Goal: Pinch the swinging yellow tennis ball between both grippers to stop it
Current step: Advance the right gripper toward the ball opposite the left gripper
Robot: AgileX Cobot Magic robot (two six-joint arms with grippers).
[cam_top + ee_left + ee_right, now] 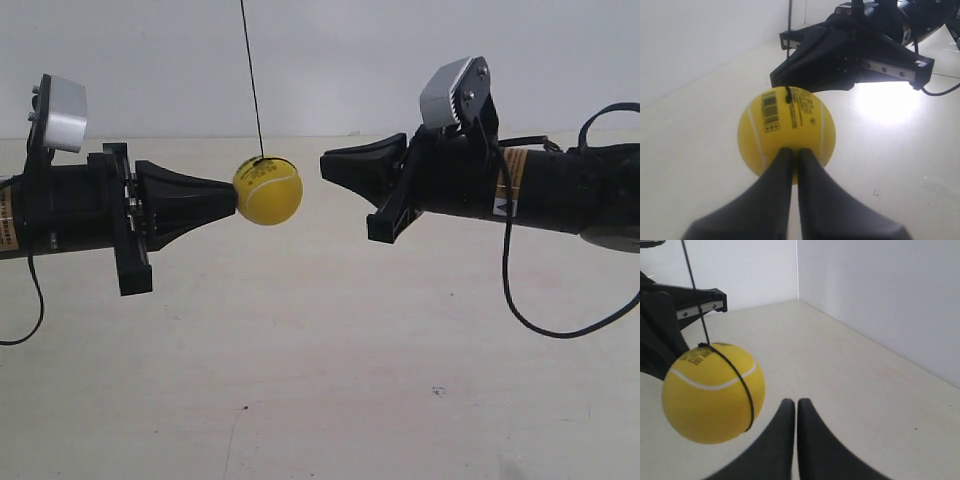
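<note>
The yellow tennis ball [268, 191] hangs on a thin dark string [252, 75] between the two arms. My left gripper [233, 197], the arm at the exterior view's left, is shut, and its pointed tip touches the ball's side. In the left wrist view the ball [786, 131] sits right at that gripper's [794, 151] tips, print facing up. My right gripper [325, 165] is shut too and stands a short gap from the ball's other side. From the right wrist view the ball [710, 392] lies off to one side of that gripper [793, 401], not touching.
A pale tabletop [330, 380] lies well below both arms, with a white wall [330, 60] behind. A black cable [560, 330] loops down under the arm at the exterior view's right. A wall corner [797, 270] shows in the right wrist view.
</note>
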